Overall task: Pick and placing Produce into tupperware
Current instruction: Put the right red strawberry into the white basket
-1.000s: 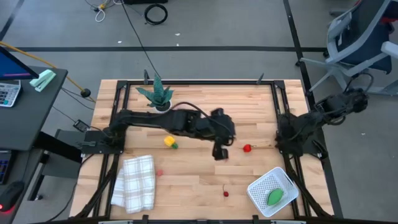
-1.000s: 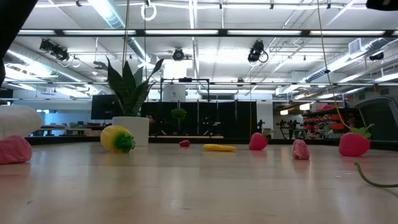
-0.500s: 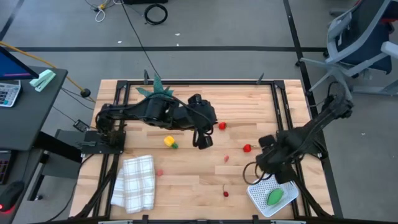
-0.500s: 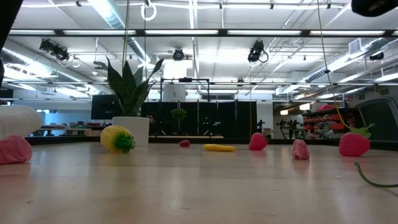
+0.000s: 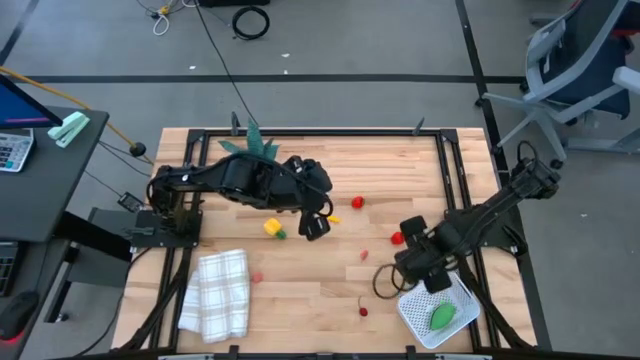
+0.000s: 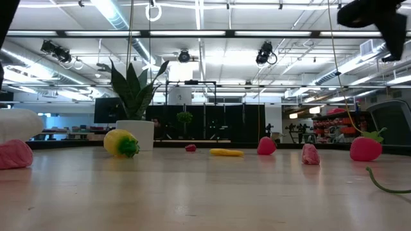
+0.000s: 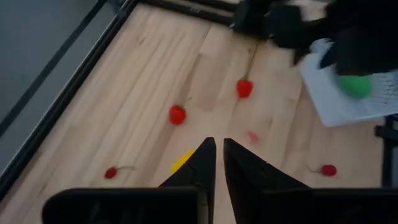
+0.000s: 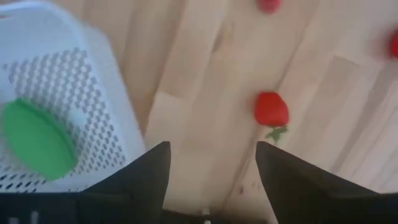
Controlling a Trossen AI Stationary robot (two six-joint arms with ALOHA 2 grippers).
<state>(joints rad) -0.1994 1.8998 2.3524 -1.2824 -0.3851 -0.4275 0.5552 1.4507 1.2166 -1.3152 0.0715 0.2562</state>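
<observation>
The white tupperware [image 5: 445, 300] stands at the table's near right with a green piece of produce [image 5: 440, 318] inside it. Loose on the wood lie a yellow piece with a green end [image 5: 272, 228], a strawberry [image 5: 397, 238] and other small red pieces [image 5: 357, 202] [image 5: 362, 311]. My right gripper [image 5: 412, 268] hangs open above the table, pointing down, just left of the tupperware's [image 8: 68, 81] far edge; the strawberry [image 8: 271, 111] lies beyond its fingers. My left gripper [image 5: 315, 226] is shut and empty, raised over the table's middle beside the yellow piece.
A folded checked cloth [image 5: 215, 292] lies at the near left. A potted plant [image 5: 252, 150] stands at the far left. A small yellow piece [image 7: 181, 160] and a pink piece [image 7: 252, 136] lie ahead of the left fingers. Wood with small pieces on it stretches between the arms.
My right arm has swung out from the table's right edge and come down toward the near side, its gripper now beside the tupperware. My left gripper has drawn back toward the table's left and far side, rising, and uncovered red pieces at the middle.
</observation>
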